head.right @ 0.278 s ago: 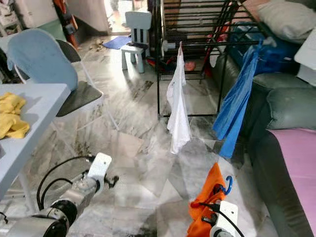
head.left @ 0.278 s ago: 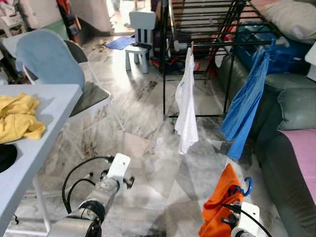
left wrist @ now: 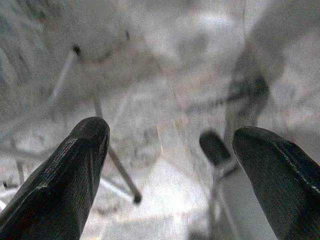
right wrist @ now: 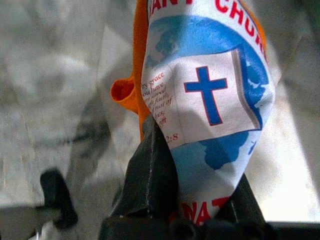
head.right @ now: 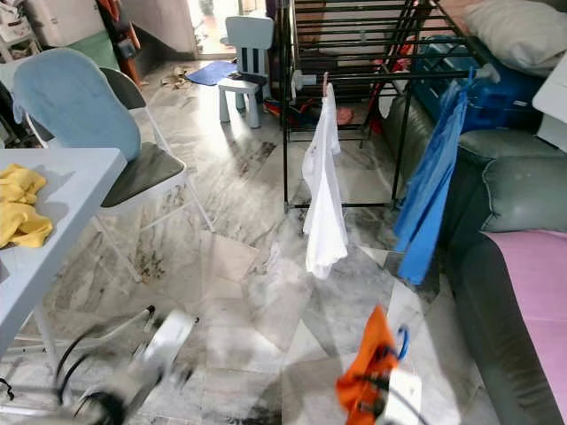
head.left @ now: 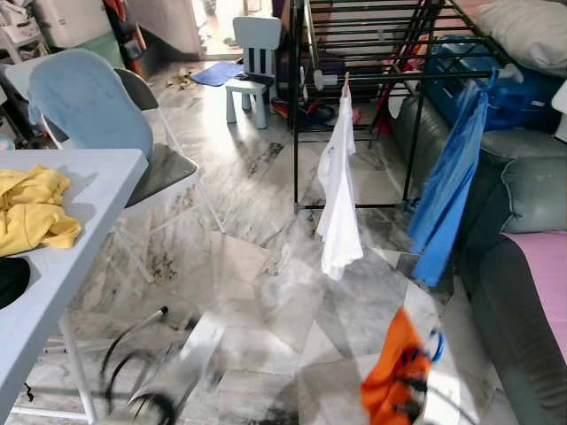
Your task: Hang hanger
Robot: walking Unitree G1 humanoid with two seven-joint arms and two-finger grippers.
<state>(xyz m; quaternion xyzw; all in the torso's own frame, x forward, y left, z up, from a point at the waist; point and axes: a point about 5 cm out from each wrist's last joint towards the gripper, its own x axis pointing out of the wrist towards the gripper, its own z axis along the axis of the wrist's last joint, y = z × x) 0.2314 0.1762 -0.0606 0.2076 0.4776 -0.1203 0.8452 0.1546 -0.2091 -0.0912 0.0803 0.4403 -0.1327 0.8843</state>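
Note:
An orange shirt (head.left: 390,376) with a white and blue print (right wrist: 207,95) hangs on a blue hanger whose hook (head.left: 434,345) pokes out at its top. It is low at the right, above the floor. My right gripper (head.left: 415,392) is shut on it, and its black fingers (right wrist: 150,172) pinch the printed cloth. My left gripper (left wrist: 170,165) is open above the floor at the lower left, holding nothing, and its arm (head.left: 188,361) is blurred. The black drying rack (head.left: 354,76) stands ahead, with a white shirt (head.left: 339,195) and a blue garment (head.left: 452,186) hanging from its front bar.
A white table (head.left: 89,221) with a yellow cloth (head.left: 31,212) is at my left, with a folding chair (head.left: 84,106) under a blue cover behind it. A dark sofa (head.left: 518,292) runs along the right. A small pale child's chair (head.left: 255,53) stands at the back.
Both arms are now motion-blurred and sit lower in the picture, the left one most. The orange shirt has stayed in the right gripper. The whole view has shifted slightly.

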